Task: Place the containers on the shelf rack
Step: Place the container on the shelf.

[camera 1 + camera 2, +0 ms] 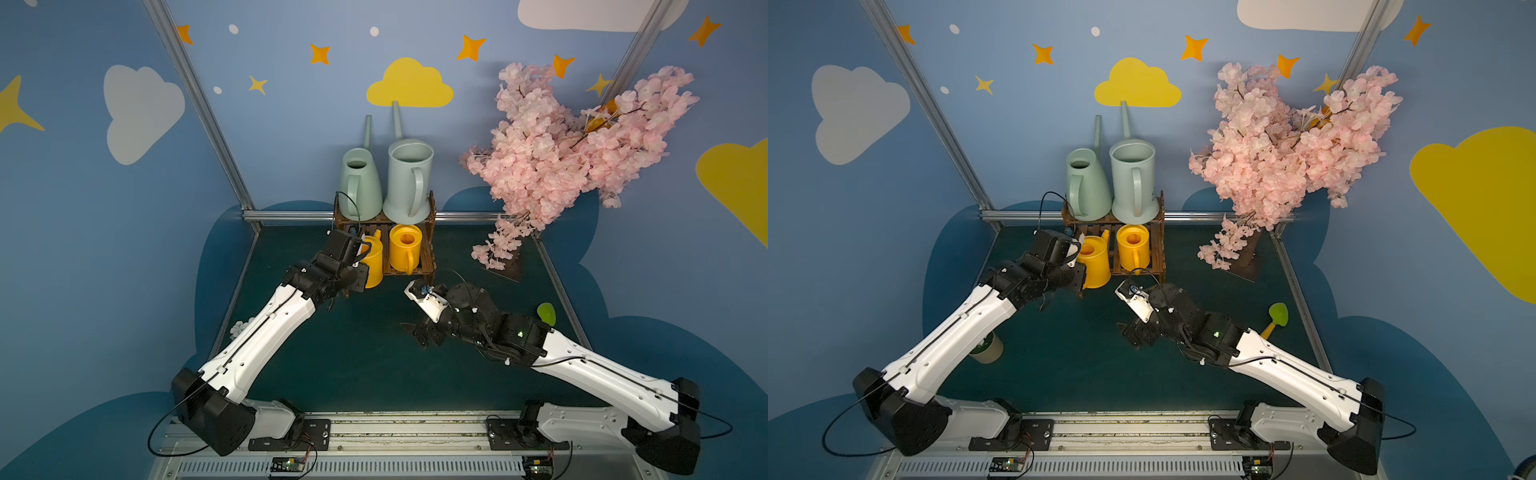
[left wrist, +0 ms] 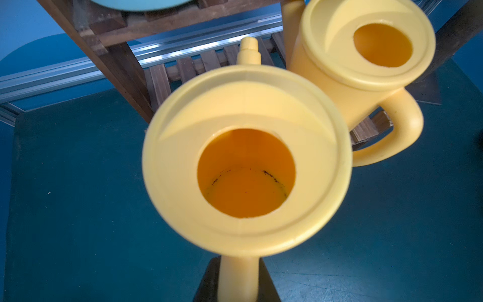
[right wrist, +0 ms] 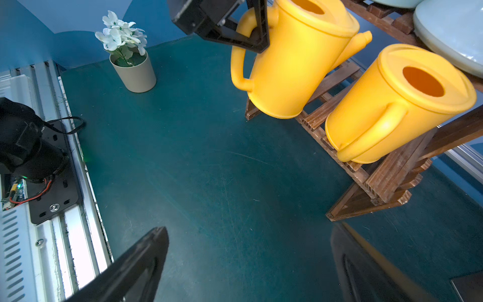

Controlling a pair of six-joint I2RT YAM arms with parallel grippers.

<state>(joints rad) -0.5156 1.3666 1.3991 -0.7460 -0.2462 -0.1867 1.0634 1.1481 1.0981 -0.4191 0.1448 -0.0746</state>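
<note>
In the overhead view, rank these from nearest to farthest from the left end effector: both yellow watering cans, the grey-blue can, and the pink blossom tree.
1. Held yellow watering can: in the left end effector's grip.
2. Other yellow watering can: shelf rack's lower tier, right side.
3. Grey-blue can: upper tier, right side.
4. Pink blossom tree: back right corner.
</note>
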